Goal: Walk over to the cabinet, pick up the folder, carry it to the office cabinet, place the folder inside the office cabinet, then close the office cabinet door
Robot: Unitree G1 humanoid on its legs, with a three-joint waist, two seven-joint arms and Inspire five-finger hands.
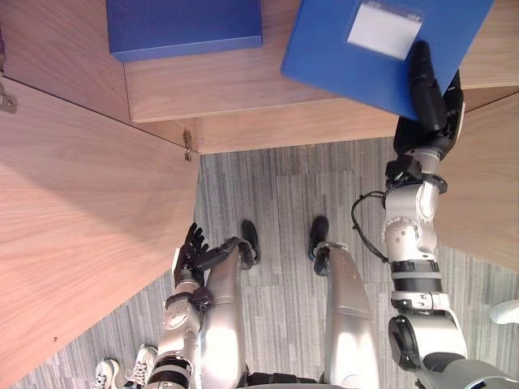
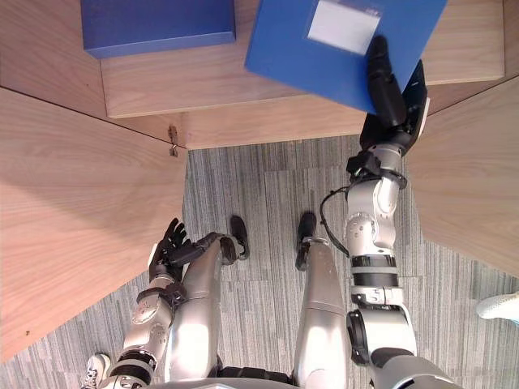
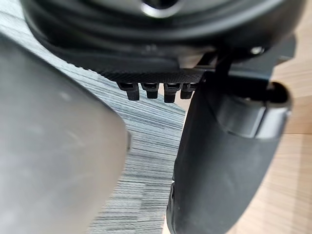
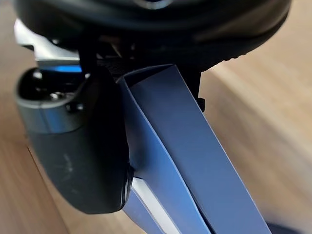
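Observation:
My right hand [image 1: 428,89] is raised in front of the cabinet and shut on a blue folder [image 1: 365,53] with a white label. The folder hangs tilted over the wooden shelf [image 1: 243,89]. In the right wrist view the thumb [image 4: 83,146] presses one face of the folder [image 4: 195,161], and the fingers lie behind it. My left hand [image 1: 193,253] hangs low by my side with relaxed fingers and holds nothing; its thumb [image 3: 224,170] stands away from the fingers.
A second blue folder [image 1: 182,24] lies on the shelf at the left. The cabinet door [image 1: 81,227] stands swung out on my left, hinge [image 1: 187,147] at its inner edge. Another wooden panel [image 1: 486,186] stands on the right. A person's shoes [image 1: 122,373] show on the grey carpet.

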